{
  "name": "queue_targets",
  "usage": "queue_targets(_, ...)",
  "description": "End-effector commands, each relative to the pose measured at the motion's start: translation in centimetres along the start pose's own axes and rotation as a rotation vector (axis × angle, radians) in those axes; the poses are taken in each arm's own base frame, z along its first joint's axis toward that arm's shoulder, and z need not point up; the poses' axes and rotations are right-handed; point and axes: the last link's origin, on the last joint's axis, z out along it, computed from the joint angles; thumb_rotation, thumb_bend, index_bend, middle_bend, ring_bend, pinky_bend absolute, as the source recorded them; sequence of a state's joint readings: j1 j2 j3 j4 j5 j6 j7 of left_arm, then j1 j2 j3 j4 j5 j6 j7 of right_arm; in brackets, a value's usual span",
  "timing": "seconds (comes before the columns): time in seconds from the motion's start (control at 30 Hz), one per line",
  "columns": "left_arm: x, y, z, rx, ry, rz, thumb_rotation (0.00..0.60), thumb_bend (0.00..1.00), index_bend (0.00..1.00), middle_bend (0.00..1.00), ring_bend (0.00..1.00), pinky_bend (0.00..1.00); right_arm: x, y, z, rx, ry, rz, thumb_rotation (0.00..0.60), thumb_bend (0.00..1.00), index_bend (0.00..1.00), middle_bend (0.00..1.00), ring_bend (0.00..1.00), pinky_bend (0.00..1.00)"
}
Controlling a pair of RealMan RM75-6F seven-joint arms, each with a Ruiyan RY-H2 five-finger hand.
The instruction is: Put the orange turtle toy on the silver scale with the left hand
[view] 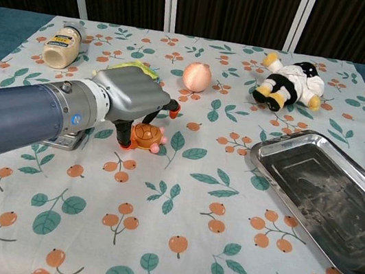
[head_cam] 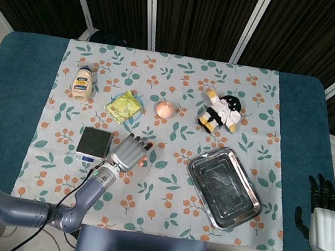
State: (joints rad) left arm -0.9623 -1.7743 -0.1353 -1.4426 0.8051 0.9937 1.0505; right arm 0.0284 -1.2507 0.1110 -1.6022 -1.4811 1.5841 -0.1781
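Observation:
The orange turtle toy [view: 148, 136] lies on the flowered cloth, just right of the silver scale [head_cam: 95, 142]. My left hand [view: 133, 96] arches over the turtle from the left. Its thumb sits at the toy's near left side and its fingers [view: 171, 110] reach past the shell, spread apart. The turtle still rests on the cloth. In the head view the left hand [head_cam: 128, 153] covers almost all of the toy. In the chest view my forearm hides most of the scale. My right hand [head_cam: 327, 216] hangs off the table's right edge, fingers apart and empty.
A metal tray [head_cam: 234, 213] lies to the right. A black-and-white plush toy [head_cam: 222, 113], a pink ball [head_cam: 166, 107], a yellow packet [head_cam: 124, 106] and a mayonnaise bottle [head_cam: 84, 83] stand along the far side.

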Motion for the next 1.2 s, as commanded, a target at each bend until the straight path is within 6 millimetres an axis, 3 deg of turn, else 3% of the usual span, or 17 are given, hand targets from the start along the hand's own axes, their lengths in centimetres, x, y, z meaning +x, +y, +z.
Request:
queue_targets(0.03,-0.1,0.1,0.1,-0.006,0.008,0.010,0.600,0.30,0.26,0.51,0.38,0.45,0.0,0.0,0.0,0.001,-0.001,0.000,0.600,0.53,0.00,0.00,0.01,0.00)
queue_targets(0.3,-0.4,-0.3,0.1,-0.001,0.026,0.033,0.600,0.34,0.29,0.58,0.44,0.50,0.0,0.0,0.0,0.001,-0.002,0.001,0.600,0.53,0.00,0.00,0.01,0.00)
queue_targets(0.6,1.4,-2.3,-0.9,0.015,0.101,0.025,0.600,0.35,0.29,0.58,0.44,0.50,-0.1,-0.1,0.0,0.004,-0.004,0.000,0.600,0.53,0.00,0.00,0.01,0.00)
queue_targets(0.83,0.8,-6.6,-3.6,0.054,0.107,0.046,0.600,0.35,0.28,0.57,0.44,0.50,-0.1,-0.3,-0.1,0.008,-0.005,-0.001,0.600,0.53,0.00,0.00,0.01,0.00)
queue_targets(1.03,-1.8,-11.5,-6.8,0.136,0.061,-0.002,0.600,0.35,0.28,0.57,0.44,0.50,-0.3,-0.5,-0.2,0.013,-0.011,-0.005,0.600,0.53,0.00,0.00,0.01,0.00)
queue_targets(1.2,-3.8,-13.6,-8.0,0.144,0.024,-0.027,0.600,0.35,0.28,0.56,0.44,0.50,-0.5,-0.6,-0.1,0.013,-0.016,-0.010,0.600,0.53,0.00,0.00,0.01,0.00)
